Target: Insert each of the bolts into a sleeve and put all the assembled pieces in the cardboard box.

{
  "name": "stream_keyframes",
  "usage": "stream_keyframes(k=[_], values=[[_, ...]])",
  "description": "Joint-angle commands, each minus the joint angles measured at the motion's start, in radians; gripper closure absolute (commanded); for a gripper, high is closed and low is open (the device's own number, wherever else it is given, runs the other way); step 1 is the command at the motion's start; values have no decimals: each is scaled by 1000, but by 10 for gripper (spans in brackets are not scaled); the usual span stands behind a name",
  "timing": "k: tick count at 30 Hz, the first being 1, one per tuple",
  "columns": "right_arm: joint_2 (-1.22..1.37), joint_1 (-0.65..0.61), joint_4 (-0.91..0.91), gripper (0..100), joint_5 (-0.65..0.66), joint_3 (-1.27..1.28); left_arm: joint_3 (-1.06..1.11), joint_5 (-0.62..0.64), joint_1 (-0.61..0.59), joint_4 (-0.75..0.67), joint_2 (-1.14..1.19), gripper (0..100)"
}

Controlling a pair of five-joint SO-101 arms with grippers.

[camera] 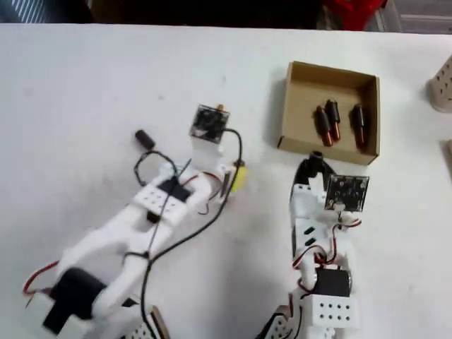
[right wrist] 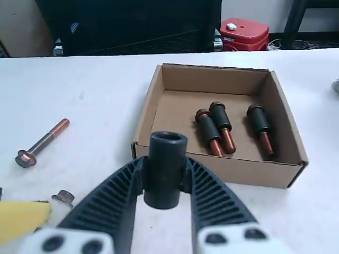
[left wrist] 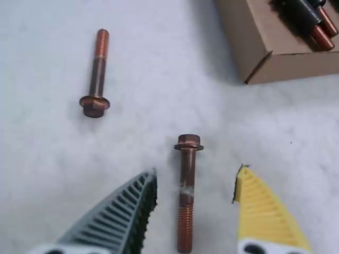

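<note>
Copper is the colour of the long bolt [left wrist: 186, 196] that lies flat on the white table [left wrist: 53, 174], right between the grey and yellow fingers of the left gripper [left wrist: 197, 173]. The fingers are spread wide, one on each side of the bolt, and do not touch it. The bolt's long side points straight away from the gripper, with its round head at the far end and its thread near the wrist. So I think this arm should go down and squeeze the bolt across its middle.

The right gripper [right wrist: 164, 163] squeezes a short black sleeve [right wrist: 165, 177] tight, standing up with its hole on top. A second copper bolt [left wrist: 97, 74] lies farther off. Farthest is the brown cardboard box [right wrist: 222, 170], with three finished pieces [right wrist: 228, 127] lying inside.
</note>
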Motion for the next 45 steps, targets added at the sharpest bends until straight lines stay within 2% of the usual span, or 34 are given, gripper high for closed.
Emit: stream_keyframes(k=[1,4,7,11,19,28,30,34,45], values=[[-22,13,2,982,9,8,-115,12,27,5,77,777],[-22,13,2,982,9,8,-195,12,7,6,185,836],[-22,13,2,982,9,8,-269,12,-7,35,268,824],[-22,13,2,982,9,8,-362,-26,-1,160,337,779],[-22,13,2,982,9,8,-499,-58,-2,319,430,778],[-22,13,2,982,9,8,-862,-58,-7,611,677,779],[-22,13,2,982,9,8,-913,-58,-7,660,714,802],[-22,13,2,981,9,8,-941,-66,-4,686,728,983],[-22,13,2,981,3,8,-939,-68,-7,775,651,979]])
